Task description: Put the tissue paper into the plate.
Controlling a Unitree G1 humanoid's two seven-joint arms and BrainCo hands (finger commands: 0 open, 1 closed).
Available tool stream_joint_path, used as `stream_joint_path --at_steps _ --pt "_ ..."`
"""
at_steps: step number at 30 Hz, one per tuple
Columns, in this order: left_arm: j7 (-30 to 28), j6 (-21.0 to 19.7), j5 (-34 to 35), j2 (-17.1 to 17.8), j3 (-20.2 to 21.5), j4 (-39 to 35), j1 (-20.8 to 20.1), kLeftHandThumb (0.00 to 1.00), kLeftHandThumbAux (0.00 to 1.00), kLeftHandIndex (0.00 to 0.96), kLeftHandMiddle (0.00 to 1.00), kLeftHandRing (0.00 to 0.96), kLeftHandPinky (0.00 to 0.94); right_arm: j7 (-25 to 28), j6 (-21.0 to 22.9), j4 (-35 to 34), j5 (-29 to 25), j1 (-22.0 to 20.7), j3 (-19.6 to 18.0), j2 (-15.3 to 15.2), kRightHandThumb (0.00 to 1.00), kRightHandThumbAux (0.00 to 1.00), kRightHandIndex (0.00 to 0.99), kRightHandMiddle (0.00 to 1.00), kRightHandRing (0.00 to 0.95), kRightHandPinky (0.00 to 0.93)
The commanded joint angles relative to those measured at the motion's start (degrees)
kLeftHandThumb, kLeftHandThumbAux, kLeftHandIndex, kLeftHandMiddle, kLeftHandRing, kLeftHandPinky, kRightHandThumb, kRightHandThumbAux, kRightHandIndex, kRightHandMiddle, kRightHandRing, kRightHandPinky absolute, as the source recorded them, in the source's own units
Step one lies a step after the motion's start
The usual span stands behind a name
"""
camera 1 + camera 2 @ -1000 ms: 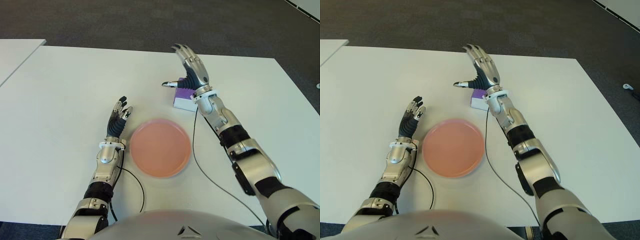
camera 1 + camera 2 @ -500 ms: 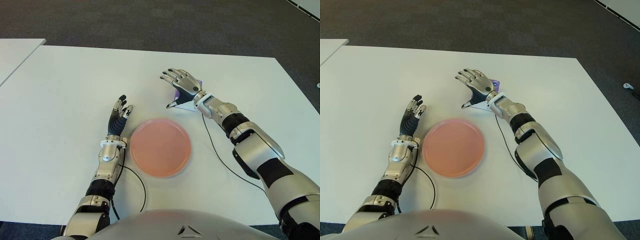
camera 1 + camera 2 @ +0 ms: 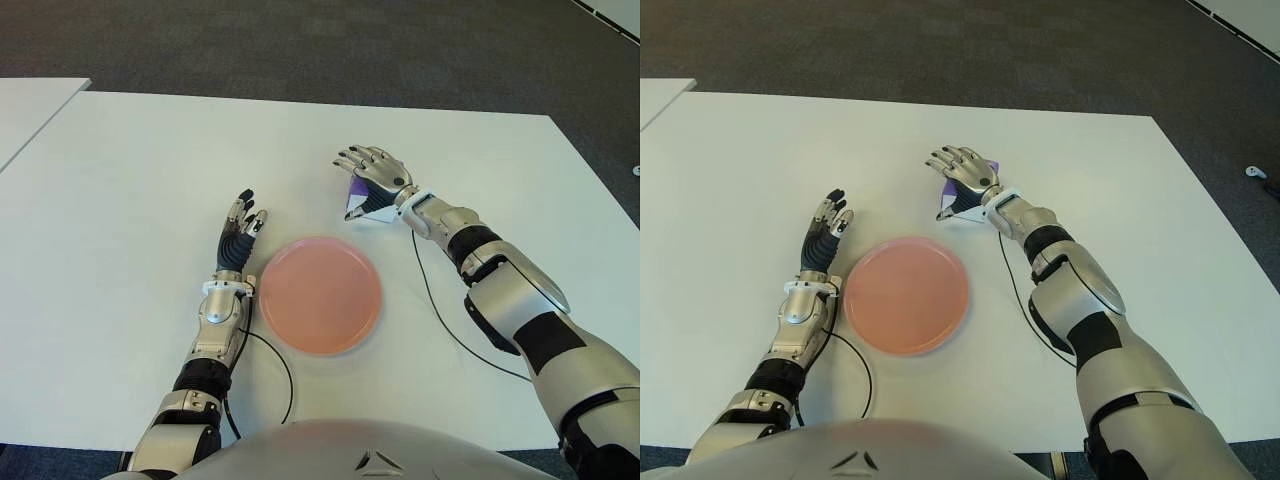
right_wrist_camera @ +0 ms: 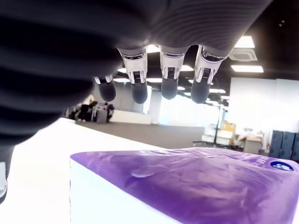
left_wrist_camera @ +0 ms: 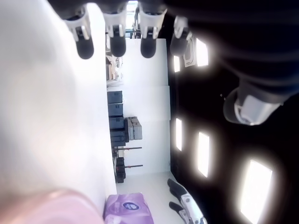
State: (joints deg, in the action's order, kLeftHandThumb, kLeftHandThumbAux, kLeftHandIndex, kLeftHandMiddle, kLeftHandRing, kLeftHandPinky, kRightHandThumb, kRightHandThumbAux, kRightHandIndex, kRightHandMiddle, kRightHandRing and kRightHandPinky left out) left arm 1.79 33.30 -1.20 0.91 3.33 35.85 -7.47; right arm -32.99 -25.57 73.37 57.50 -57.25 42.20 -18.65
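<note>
The right hand hovers palm-down directly over the purple tissue pack, its fingers spread and extended past the pack's far edge, the thumb reaching down along the side nearest the plate; in the right wrist view a clear gap shows between the fingers and the pack's purple top, so the hand is open and holds nothing yet. The pack lies flat on the white table under that palm, only its near purple-and-white corner peeking out in the eye views. Just toward the robot and to the hand's left sits the pink plate, apart from the pack, with nothing in it. Farther left, on the plate's other side, the left hand shows beside the rim with fingers straight and relaxed — open, idle, gripping nothing. A thin black cable trails over the table by the right forearm. The step in hand looks like the reach-and-cover before the grasp: the task is barely begun, the tissue not lifted. The next move, as I judge it, calls for lowering the palm onto the pack and closing fingers and thumb across its opposite sides — then lifting and carrying it the short way to the plate.
</note>
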Motion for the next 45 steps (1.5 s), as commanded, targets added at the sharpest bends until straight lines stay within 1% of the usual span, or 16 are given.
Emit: stream_joint_path --at_steps 1,4,8,16,26,38,45 --pt "-0.03 -2.26 -0.23 -0.06 -0.14 2.39 2.93 0.000 0.440 0.000 0.000 0.000 0.000 1.25 0.05 0.75 -1.75 0.12 -0.81 -0.88 0.180 0.493 0.000 0.000 0.000 0.000" --pt "0.16 -2.69 -0.15 -0.03 -0.01 2.43 2.84 0.000 0.438 0.000 0.000 0.000 0.000 1.71 0.17 0.79 -2.80 -0.11 -1.66 -2.04 0.180 0.500 0.000 0.000 0.000 0.000" --pt "0.38 -2.68 -0.18 0.06 0.11 2.80 2.74 0.000 0.442 0.000 0.000 0.000 0.000 2.16 0.97 0.53 -4.25 -0.03 -2.80 -2.62 0.177 0.505 0.000 0.000 0.000 0.000" --pt "0.02 -2.15 0.08 0.29 0.27 3.59 2.58 0.000 0.448 0.000 0.000 0.000 0.000 2.73 1.77 -0.11 -7.29 0.76 -5.28 -2.85 0.180 0.507 0.000 0.000 0.000 0.000" --pt "-0.89 -1.63 0.62 0.74 0.45 4.19 2.38 0.000 0.435 0.000 0.000 0.000 0.000 3.66 2.62 -0.66 -10.73 1.94 -8.23 -2.49 0.227 0.523 0.000 0.000 0.000 0.000" --pt "-0.87 -1.32 0.36 1.06 0.44 4.27 2.47 0.000 0.425 0.000 0.000 0.000 0.000 4.84 2.64 -1.10 -12.10 3.24 -8.97 -2.04 0.207 0.530 0.000 0.000 0.000 0.000" --pt "-0.53 -0.94 0.35 1.01 0.62 4.35 2.39 0.000 0.431 0.000 0.000 0.000 0.000 6.08 3.30 -0.25 -12.29 3.86 -8.75 -0.56 0.184 0.525 0.000 0.000 0.000 0.000"
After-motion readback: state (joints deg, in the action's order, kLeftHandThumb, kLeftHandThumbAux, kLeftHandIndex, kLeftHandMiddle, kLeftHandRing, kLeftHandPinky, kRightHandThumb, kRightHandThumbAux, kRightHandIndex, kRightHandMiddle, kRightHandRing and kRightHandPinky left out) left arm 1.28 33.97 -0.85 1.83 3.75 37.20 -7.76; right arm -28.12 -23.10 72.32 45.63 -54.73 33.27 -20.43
